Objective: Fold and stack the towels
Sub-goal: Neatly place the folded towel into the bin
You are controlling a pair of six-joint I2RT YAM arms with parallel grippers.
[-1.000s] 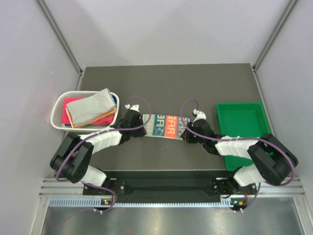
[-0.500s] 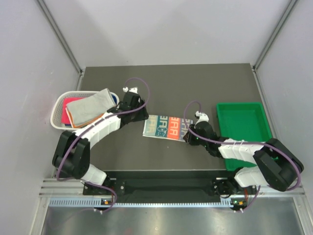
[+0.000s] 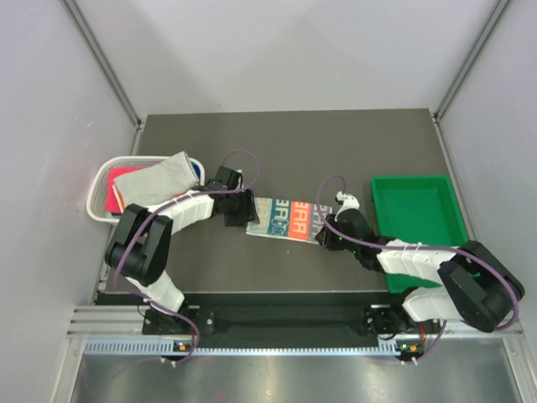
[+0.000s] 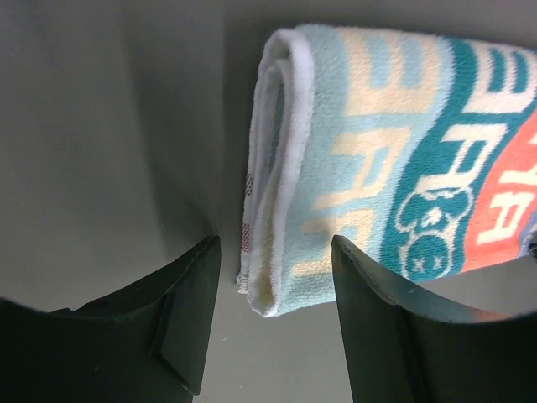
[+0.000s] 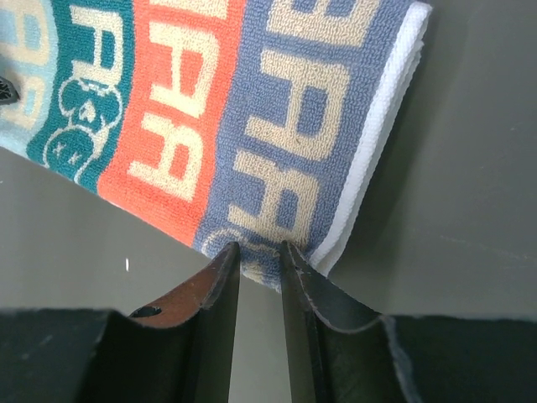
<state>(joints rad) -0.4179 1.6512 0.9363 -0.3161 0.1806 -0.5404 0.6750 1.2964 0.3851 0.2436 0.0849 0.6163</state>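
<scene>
The letter-print towel lies folded on the dark table, mid-table. In the left wrist view its doubled left end sits between the fingers of my left gripper, which is open and not touching it. My left gripper is at that left end in the top view. My right gripper is shut on the towel's near right corner, pinching the blue-grey printed edge. The right gripper sits at the towel's right end. A grey towel lies on pink-red and blue ones in the basket.
A white mesh basket stands at the table's left edge, partly covered by my left arm. A green plastic tray stands at the right edge, beside my right arm. Grey walls enclose the table on three sides.
My left gripper let go of the towel's left end and opened, swung away toward the back, then came back down to that end. The right gripper has kept its pinch.
</scene>
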